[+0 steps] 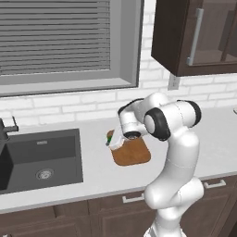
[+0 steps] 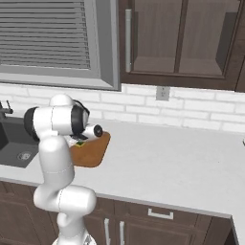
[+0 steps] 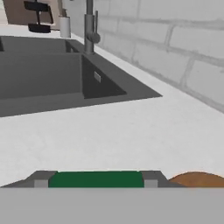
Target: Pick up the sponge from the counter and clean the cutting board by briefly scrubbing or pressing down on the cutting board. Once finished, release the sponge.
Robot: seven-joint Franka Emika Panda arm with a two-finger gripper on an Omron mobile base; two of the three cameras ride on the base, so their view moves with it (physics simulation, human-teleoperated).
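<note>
Light grey worktop runs under your window, sink at the left. Your pincer is clamped on the sponge, held at the cutting board's left end.

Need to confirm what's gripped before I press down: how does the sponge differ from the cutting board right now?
The sponge is a small green-topped block; the cutting board is a far larger flat brown wooden slab with rounded corners. The sponge sits between the fingertips of the gripper, while the cutting board lies flat on the counter. Both are by the brick wall, right of the sink.
</note>
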